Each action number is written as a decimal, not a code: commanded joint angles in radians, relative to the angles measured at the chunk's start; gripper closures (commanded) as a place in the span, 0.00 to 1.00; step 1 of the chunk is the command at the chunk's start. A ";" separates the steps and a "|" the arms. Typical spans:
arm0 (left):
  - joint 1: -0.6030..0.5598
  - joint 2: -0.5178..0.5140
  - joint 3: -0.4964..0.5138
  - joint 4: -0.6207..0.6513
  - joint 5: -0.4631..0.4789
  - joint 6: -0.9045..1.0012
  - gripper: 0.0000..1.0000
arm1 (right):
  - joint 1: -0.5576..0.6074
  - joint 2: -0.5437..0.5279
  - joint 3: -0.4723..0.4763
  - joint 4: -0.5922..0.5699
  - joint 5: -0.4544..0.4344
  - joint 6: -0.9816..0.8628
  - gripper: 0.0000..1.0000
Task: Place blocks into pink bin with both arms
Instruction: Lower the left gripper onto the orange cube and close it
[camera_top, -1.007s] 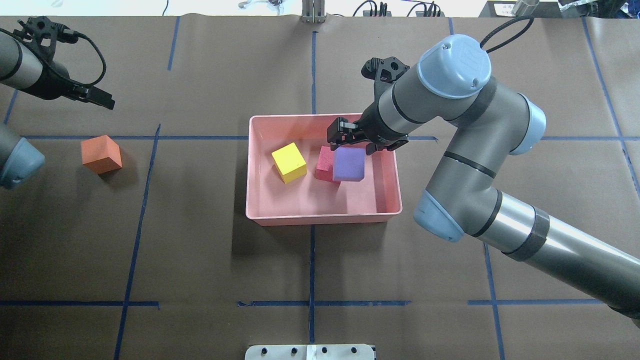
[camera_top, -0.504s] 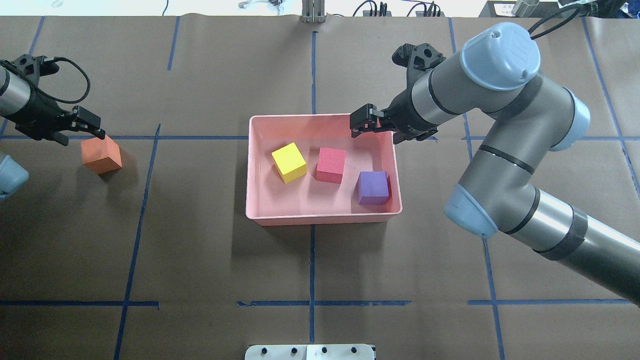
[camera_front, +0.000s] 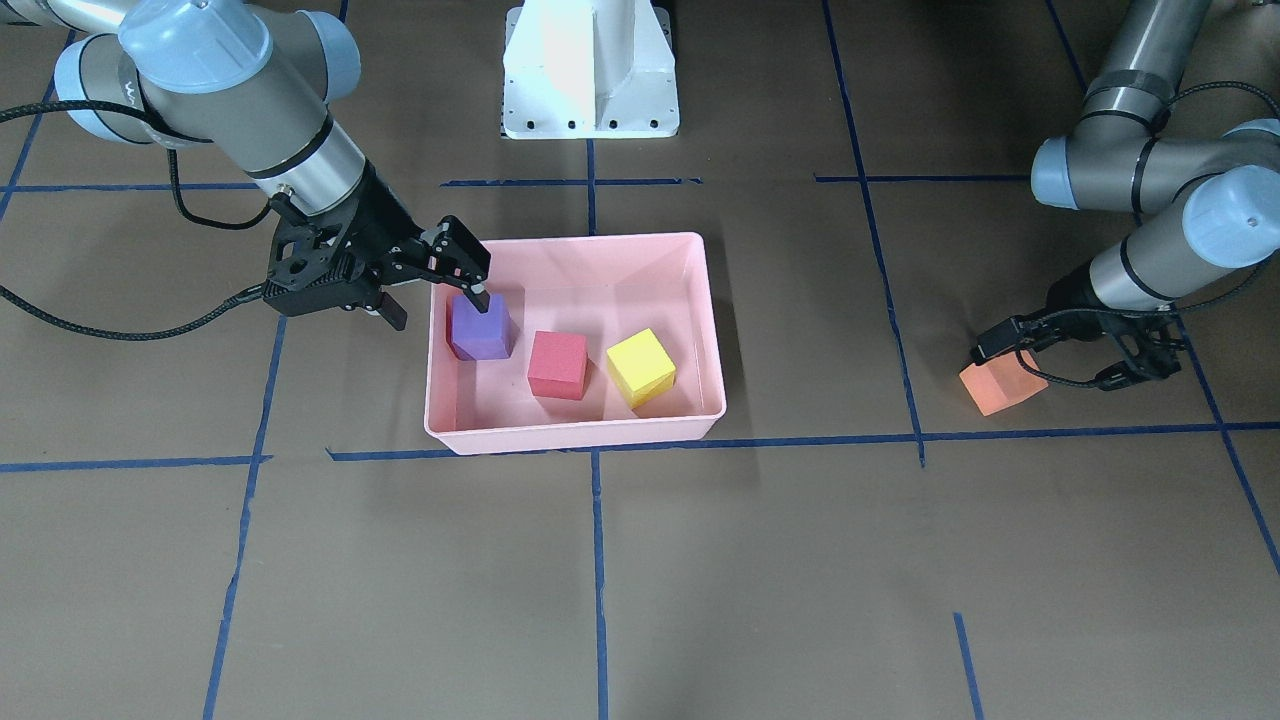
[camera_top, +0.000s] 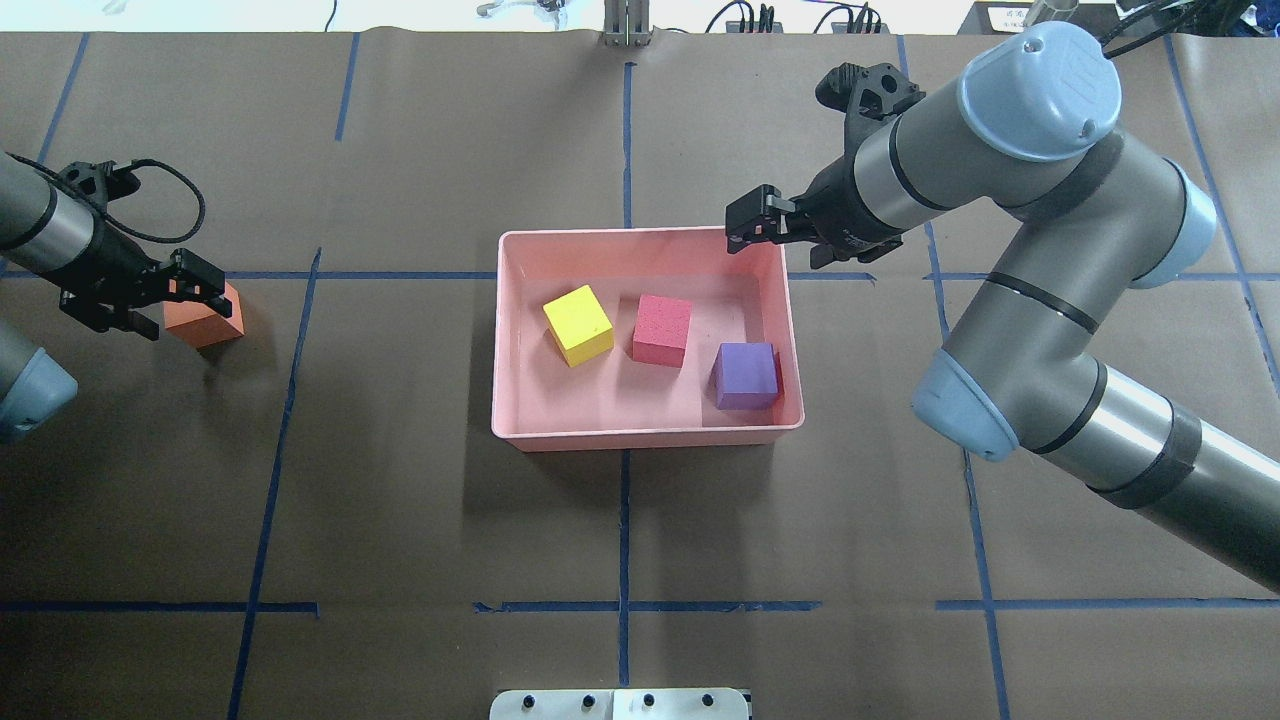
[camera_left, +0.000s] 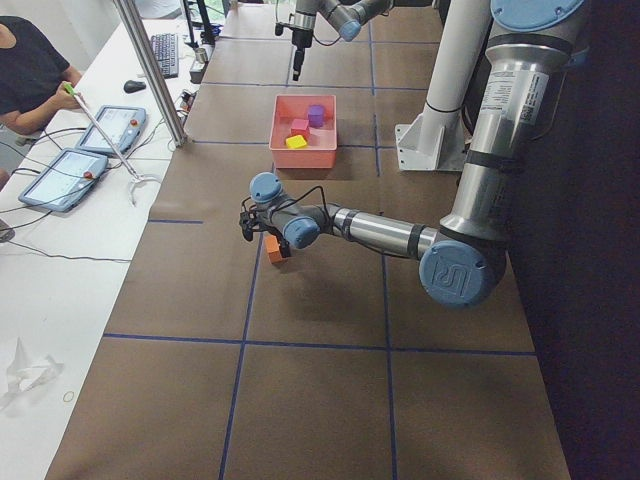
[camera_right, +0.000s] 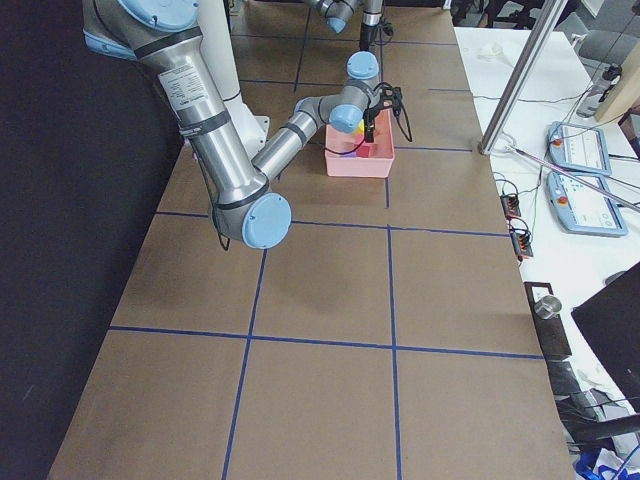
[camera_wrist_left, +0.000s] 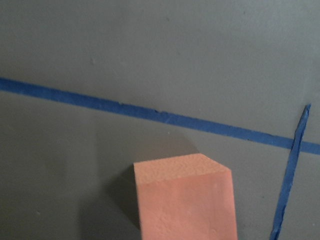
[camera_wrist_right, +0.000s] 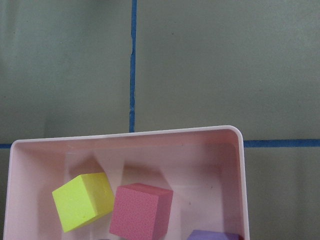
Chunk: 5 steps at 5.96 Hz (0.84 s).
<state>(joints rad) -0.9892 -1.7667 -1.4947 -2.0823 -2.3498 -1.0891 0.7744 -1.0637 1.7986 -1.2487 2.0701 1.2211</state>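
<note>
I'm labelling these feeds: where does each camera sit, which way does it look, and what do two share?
Front-facing: across the table, facing the robot; left arm at right.
Overhead: behind the robot, looking down; right arm at right.
Exterior left: table's left end; left arm nearest.
Exterior right: table's right end; right arm nearest.
Left wrist: down onto the orange block; no arm.
Right wrist: down onto the pink bin; no arm.
Shared: front-facing, overhead: purple block in the bin.
</note>
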 joint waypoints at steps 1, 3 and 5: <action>0.015 -0.032 0.031 0.002 0.007 0.001 0.00 | -0.001 -0.015 0.004 0.002 -0.002 0.000 0.00; 0.015 -0.074 0.096 0.002 0.039 0.006 0.00 | -0.001 -0.015 0.005 0.002 -0.002 0.000 0.00; 0.015 -0.071 0.094 0.002 0.041 0.005 0.24 | -0.003 -0.015 0.005 0.002 -0.002 0.000 0.00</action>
<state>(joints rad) -0.9742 -1.8381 -1.4016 -2.0807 -2.3114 -1.0844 0.7724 -1.0783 1.8038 -1.2478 2.0678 1.2210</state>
